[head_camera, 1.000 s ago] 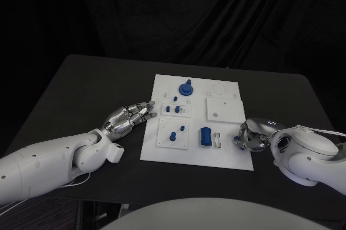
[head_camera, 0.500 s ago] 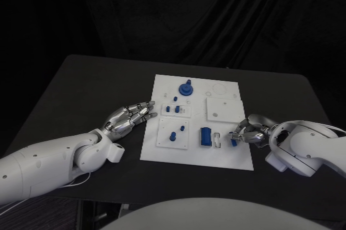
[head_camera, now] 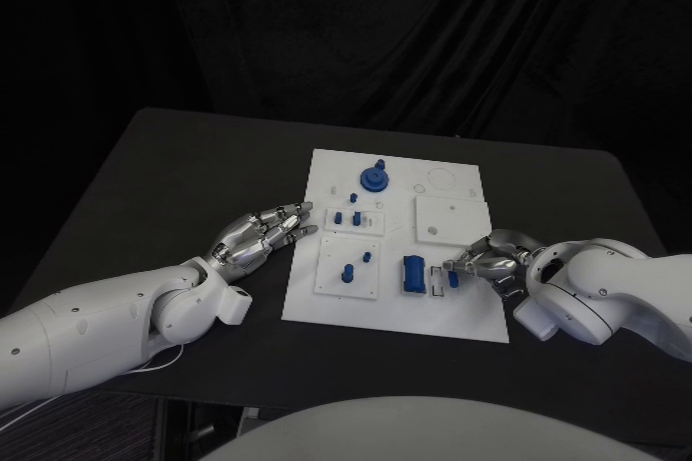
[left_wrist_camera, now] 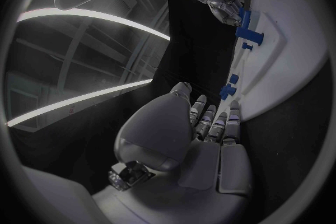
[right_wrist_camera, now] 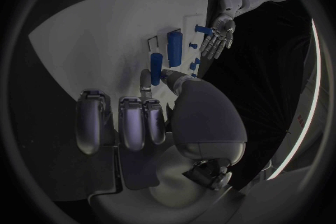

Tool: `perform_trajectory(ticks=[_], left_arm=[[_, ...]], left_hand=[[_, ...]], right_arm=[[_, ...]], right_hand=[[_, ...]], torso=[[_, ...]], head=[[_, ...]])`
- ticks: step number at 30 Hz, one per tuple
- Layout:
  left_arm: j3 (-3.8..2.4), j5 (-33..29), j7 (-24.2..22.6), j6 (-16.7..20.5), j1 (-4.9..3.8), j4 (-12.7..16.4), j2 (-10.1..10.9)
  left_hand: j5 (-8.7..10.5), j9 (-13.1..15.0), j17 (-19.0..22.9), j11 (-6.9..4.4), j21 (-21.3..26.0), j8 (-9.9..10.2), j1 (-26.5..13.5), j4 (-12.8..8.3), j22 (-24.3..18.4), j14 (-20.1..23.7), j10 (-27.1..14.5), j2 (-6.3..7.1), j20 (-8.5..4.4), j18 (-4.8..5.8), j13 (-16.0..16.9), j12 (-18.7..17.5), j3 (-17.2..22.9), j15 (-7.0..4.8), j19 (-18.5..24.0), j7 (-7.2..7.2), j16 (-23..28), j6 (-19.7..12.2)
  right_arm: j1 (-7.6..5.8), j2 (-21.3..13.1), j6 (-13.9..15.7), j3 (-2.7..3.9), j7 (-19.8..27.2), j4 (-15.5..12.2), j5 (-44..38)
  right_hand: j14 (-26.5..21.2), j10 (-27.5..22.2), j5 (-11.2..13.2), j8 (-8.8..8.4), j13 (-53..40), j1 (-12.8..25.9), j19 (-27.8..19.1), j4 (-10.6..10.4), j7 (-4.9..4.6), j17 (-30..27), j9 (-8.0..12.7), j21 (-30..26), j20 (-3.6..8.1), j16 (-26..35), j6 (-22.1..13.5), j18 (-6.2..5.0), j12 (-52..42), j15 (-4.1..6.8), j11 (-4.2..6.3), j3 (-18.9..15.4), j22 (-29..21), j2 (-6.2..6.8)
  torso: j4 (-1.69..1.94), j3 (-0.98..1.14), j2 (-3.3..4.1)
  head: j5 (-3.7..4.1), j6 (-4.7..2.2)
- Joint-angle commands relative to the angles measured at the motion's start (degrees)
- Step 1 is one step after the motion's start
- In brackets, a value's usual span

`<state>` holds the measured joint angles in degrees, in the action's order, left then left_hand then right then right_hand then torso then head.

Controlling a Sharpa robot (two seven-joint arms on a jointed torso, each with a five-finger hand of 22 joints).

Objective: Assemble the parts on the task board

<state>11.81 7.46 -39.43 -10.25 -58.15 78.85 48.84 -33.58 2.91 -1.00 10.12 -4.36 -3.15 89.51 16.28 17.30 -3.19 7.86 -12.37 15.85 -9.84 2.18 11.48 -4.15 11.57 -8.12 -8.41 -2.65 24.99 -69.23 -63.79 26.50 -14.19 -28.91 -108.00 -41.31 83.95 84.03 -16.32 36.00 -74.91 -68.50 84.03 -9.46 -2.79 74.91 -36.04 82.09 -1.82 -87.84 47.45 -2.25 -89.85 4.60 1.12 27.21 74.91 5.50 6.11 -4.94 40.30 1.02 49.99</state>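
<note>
The white task board [head_camera: 392, 306] lies mid-table. On it stand a round blue knob [head_camera: 375, 178], small blue pegs [head_camera: 346, 218] and a long blue block [head_camera: 413, 273]. My right hand [head_camera: 488, 261] is over the board's right edge and pinches a small blue part [head_camera: 453, 278] just right of the block. In the right wrist view the blue part [right_wrist_camera: 156, 61] sits between thumb and a finger, beside the block [right_wrist_camera: 173, 47]. My left hand [head_camera: 264, 236] is held open above the table at the board's left edge, holding nothing. The left wrist view shows its palm [left_wrist_camera: 203, 123] and the board [left_wrist_camera: 287, 50].
A raised white square plate [head_camera: 451, 219] sits on the board's right half, behind my right hand. Another plate [head_camera: 351, 266] carries two blue pegs. The black table [head_camera: 173, 171] extends left and behind the board.
My right hand has moved left from the board's right edge toward the blue block, carrying the small blue part. The left hand has stayed still.
</note>
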Motion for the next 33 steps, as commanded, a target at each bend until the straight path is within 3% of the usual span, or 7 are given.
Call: perform_trajectory(ticks=[1, 16, 33], left_arm=[[0.38, 0.2, 1.9, 0.3, 0.57, -0.2, -0.1], [0.38, 0.2, 2.0, 0.2, 0.62, -0.1, 0.0], [0.38, 0.2, 2.1, 0.1, 0.70, -0.2, 0.0]], left_hand=[[-0.08, 0.0, -0.1, 0.24, 0.2, -0.2, -0.4, 0.0, 0.0, -0.2, 0.0, 0.24, 0.50, 1.17, 0.0, 0.3, 0.4, 0.20, 0.0, 0.11, -0.3, -0.3], [-0.06, 0.0, -0.1, 0.31, 0.2, -0.2, -0.4, 0.0, -0.1, -0.2, 0.0, 0.23, 0.51, 1.18, 0.0, 0.3, 0.5, 0.22, 0.0, 0.13, -0.3, -0.3], [-0.04, 0.0, -0.1, 0.30, 0.2, -0.2, -0.4, 0.0, -0.2, -0.1, 0.0, 0.22, 0.52, 1.19, 0.0, 0.3, 0.5, 0.23, 0.0, 0.06, -0.3, -0.2]], right_arm=[[0.03, 0.5, 0.9, 0.00, 1.6, 0.4, 2.5], [1.00, 1.7, -1.6, -0.01, 2.0, 0.4, -2.4], [1.70, 1.8, -2.8, -0.01, 1.6, 0.3, -5.6]], right_hand=[[5.0, 6.0, 0.1, 0.22, -15.1, 0.4, 2.3, 4.5, 0.29, 10.1, -0.1, -0.1, 0.46, 0.1, -0.3, 0.22, -0.1, 0.43, 0.42, 4.7, 12.4, 0.01], [5.0, 6.0, 0.3, 0.42, -15.1, 1.2, 2.1, 4.4, 0.09, 10.0, -0.6, -0.4, 0.37, 0.1, -1.0, 0.14, -0.1, 0.28, 0.23, 4.2, 12.3, -0.26], [5.0, 6.0, 0.3, 0.49, -15.1, 1.3, 2.0, 4.5, 0.09, 9.9, -0.7, -0.6, 0.34, 0.2, -1.1, 0.09, -0.1, 0.26, 0.22, 4.0, 12.2, -0.20]], torso=[[0.00, -0.05, 0.09], [-0.06, 0.13, 0.02], [-0.20, 0.14, 0.02]], head=[[-0.32, 0.01], [-0.47, 0.01], [-0.53, 0.01]])
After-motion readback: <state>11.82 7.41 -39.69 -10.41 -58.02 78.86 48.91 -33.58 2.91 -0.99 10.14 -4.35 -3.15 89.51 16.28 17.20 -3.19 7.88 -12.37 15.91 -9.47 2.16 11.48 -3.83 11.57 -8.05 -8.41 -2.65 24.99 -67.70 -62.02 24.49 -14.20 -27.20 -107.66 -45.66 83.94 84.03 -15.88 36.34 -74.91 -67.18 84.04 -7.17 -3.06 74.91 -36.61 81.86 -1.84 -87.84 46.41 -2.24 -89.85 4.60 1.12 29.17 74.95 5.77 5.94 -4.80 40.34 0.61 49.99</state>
